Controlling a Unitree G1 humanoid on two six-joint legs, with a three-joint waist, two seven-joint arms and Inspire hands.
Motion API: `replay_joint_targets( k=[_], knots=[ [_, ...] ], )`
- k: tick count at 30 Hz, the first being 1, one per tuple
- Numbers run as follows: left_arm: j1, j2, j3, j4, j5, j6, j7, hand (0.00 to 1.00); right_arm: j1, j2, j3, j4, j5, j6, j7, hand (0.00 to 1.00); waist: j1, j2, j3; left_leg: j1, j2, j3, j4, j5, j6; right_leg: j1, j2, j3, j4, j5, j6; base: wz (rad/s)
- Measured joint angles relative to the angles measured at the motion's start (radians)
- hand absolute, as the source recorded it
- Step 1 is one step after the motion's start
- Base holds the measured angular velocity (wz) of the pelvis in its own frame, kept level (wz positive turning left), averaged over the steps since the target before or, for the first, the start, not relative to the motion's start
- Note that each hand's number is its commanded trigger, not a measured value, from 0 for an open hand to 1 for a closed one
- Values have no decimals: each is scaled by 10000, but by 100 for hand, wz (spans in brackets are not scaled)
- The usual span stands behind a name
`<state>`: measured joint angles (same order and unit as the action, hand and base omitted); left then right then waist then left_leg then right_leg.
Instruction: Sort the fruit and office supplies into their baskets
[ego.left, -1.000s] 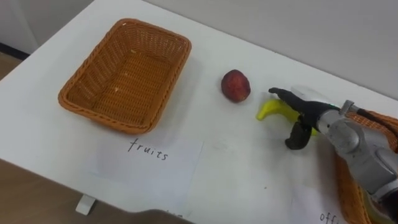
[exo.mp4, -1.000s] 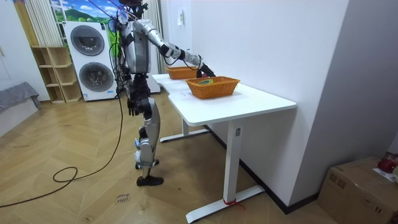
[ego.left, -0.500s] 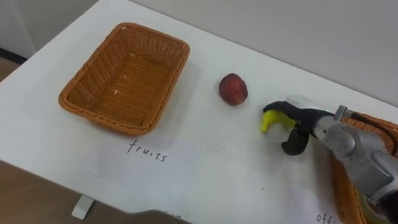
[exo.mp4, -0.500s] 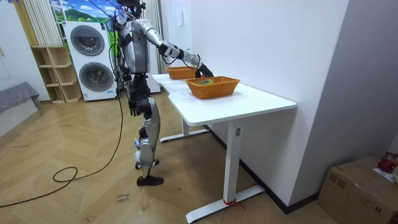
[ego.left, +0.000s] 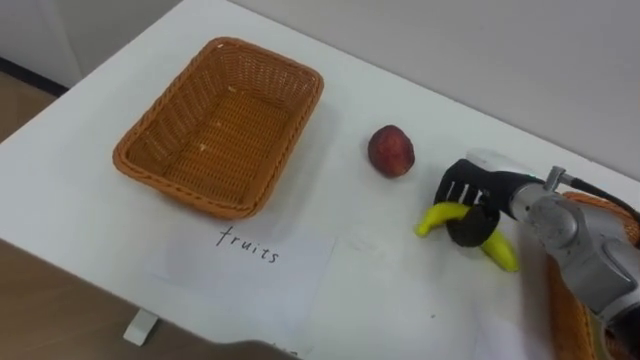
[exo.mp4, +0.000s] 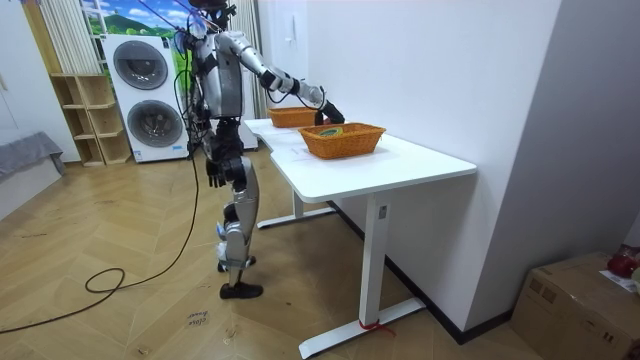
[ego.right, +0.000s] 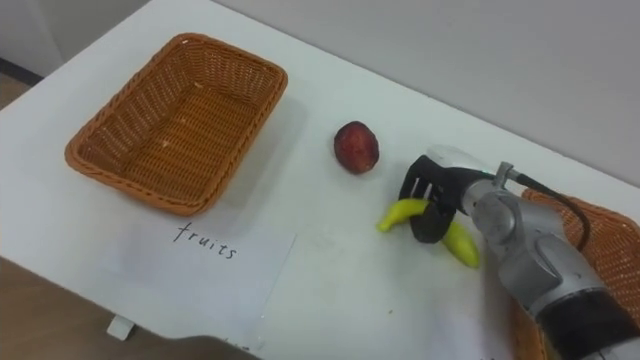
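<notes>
My right hand (ego.left: 468, 192) lies over the middle of a yellow banana (ego.left: 436, 219) on the white table (ego.left: 400, 290), with its fingers curled over the top and the thumb in front. Both ends of the banana stick out from under the hand. A red round fruit (ego.left: 391, 151) rests just to the left of the hand, apart from it. Further left stands the empty wicker fruit basket (ego.left: 160, 170), behind a paper label (ego.left: 250, 252). In the room view my left hand (exo.mp4: 213, 172) hangs at my side.
A second wicker basket (ego.right: 612, 232) stands at the right edge, under my right forearm. I stand at the long side of the white table (exo.mp4: 400, 165), which is pushed against the wall. Washing machines (exo.mp4: 140, 70) and a shelf are behind me.
My right hand's fingers have curled down from straight onto the banana, which has shifted a little toward me. The eye view has moved slightly.
</notes>
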<state>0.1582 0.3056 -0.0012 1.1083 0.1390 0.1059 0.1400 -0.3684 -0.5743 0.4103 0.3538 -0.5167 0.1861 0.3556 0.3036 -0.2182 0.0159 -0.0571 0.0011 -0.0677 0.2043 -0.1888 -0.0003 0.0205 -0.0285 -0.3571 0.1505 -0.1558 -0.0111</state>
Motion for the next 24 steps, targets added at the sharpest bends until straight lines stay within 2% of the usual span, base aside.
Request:
replay_joint_targets(
  k=[13, 18, 19, 21, 24],
  knots=[
    [-116, 0, 11, 125, 79, -38, 118, 0, 76, 7, -15, -183, 193, -266, 336, 100, -81, 16, 13, -10, 5, 39, -41, 1, -5, 24, 5, 87, 6, 1, -2, 0],
    [-96, -4, 62, 217, 80, -78, 245, 0, 82, -22, -106, -541, 513, -440, 378, 100, -326, 94, 70, 9, -10, 7, 13, 6, 4, 2, -2, 175, 3, 1, -2, 0],
    [-97, -6, 150, 231, 77, -83, 245, 0, 82, -61, -106, -724, 755, -451, 391, 100, -410, 64, 48, 9, -9, 11, 12, 8, 5, -6, -4, 183, 3, 1, -2, 0],
    [-88, -21, 258, 378, 87, -152, 253, 0, 82, -66, -108, -1183, 838, -448, 405, 100, -496, 116, 71, 59, -6, 79, 5, 11, 7, 2, -3, 280, 4, 1, -2, -10],
    [10, -146, 690, 470, 89, -194, 250, 0, 196, -69, -299, -2133, 716, -463, 403, 100, -692, 181, 61, 176, 1, 116, -8, 10, 9, 79, -2, 478, 4, 0, 0, -5]
  ],
)
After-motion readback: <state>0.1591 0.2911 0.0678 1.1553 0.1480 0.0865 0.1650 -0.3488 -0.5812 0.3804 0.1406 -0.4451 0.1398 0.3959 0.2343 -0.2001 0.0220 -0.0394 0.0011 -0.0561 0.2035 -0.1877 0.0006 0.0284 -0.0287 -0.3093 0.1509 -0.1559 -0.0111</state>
